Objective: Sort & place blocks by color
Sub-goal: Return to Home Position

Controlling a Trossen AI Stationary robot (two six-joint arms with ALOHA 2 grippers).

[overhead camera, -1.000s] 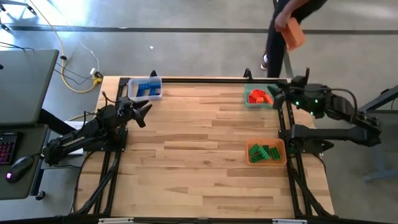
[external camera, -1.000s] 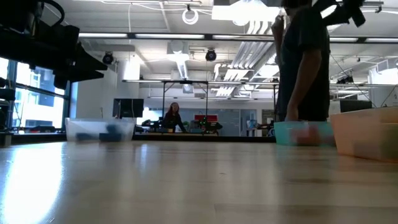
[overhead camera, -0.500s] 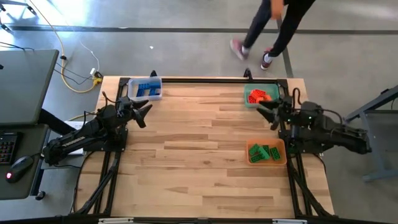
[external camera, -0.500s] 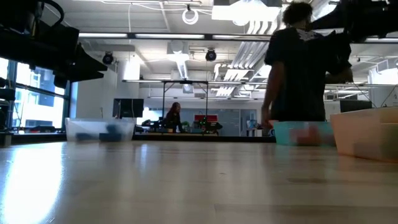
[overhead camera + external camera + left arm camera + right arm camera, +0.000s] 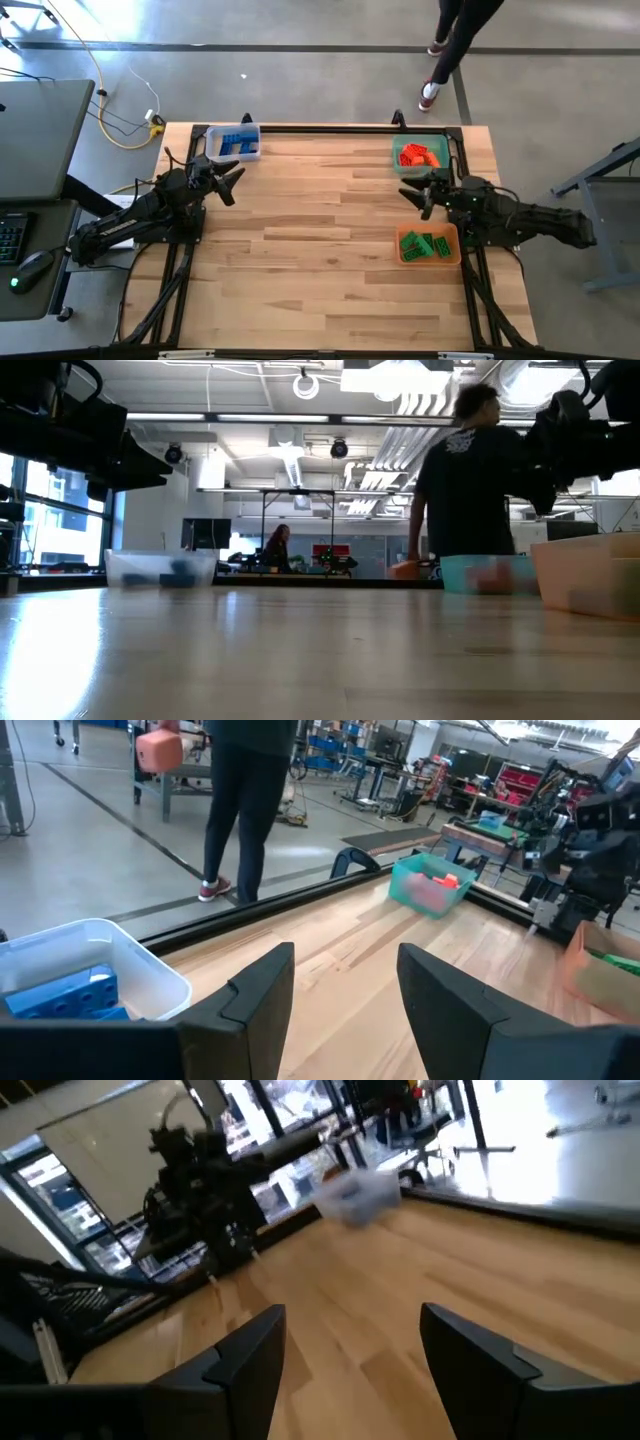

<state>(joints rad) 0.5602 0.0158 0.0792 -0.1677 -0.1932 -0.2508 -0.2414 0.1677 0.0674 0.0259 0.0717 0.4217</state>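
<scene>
Since the earlier frames the right gripper (image 5: pixel 418 192) has swung inward over the table (image 5: pixel 320 235). The left gripper (image 5: pixel 230 180) has not moved, and the person (image 5: pixel 455 35) beyond the far edge has walked on.

High view: the right gripper sits near the right edge, between the teal bin (image 5: pixel 400 163) and the orange bin (image 5: pixel 455 255). The left gripper sits near the clear bin (image 5: pixel 213 152) at the far left corner. Blue blocks (image 5: pixel 238 142) lie in the clear bin, red blocks (image 5: pixel 417 155) in the teal bin, and green blocks (image 5: pixel 424 243) in the orange bin. No block lies loose on the table.

Low view: all three bins stand on the table, but their contents show only as blurred colour. Both arms hang above the table at the picture's upper corners.

Left wrist view: the left gripper's fingers stand well apart with nothing between them. The blue blocks show inside the clear bin just beside them.

Right wrist view: the right gripper's fingers are likewise spread wide and empty. The clear bin and the left arm show far across the table.
</scene>
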